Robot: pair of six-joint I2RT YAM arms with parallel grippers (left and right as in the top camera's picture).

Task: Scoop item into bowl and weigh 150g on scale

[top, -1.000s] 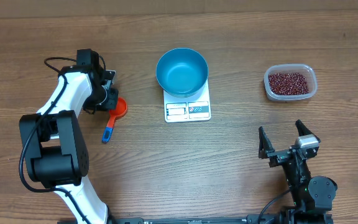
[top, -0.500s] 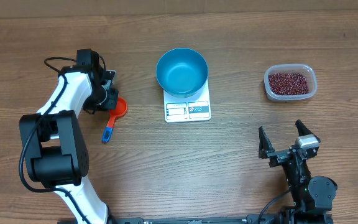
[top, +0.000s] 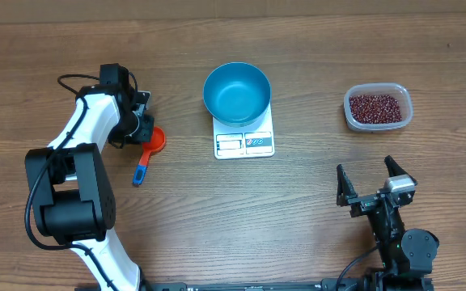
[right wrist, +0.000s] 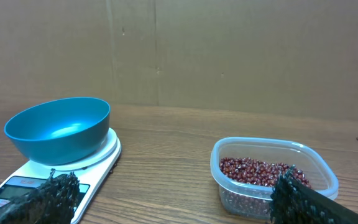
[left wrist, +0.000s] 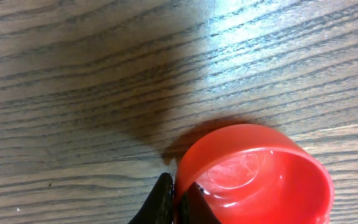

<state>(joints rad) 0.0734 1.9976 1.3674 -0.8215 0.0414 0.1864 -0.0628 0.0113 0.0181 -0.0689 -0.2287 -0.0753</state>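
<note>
The left end effector is closed as far as it goes, its two dark fingertips pinching the thin rim of the red scoop, one tip outside the cup wall and one inside. The scoop's cup is empty: its shiny floor shows bare, with no beans in it. From overhead the cup sits on the desk just beside that end effector, and the scoop's blue handle trails away toward the near edge, apparently lying flat on the wood.

The right end effector has its jaws spread wide with nothing between them, and it hangs near the front of the desk, well apart from everything.

Farther out, the blue bowl stands on the white scale, covering its far half and leaving the display edge free. The bowl looks empty. The beans lie in a heap in the clear tub on the right, well apart from the scoop, with bowl and scale between them.

By my reading the task is at its very start: bowl and scale are set up and the scoop is gripped, but nothing is scooped or weighed. Lifting the scoop, carrying it across to the tub, filling, pouring and checking the reading all remain to be done.
</note>
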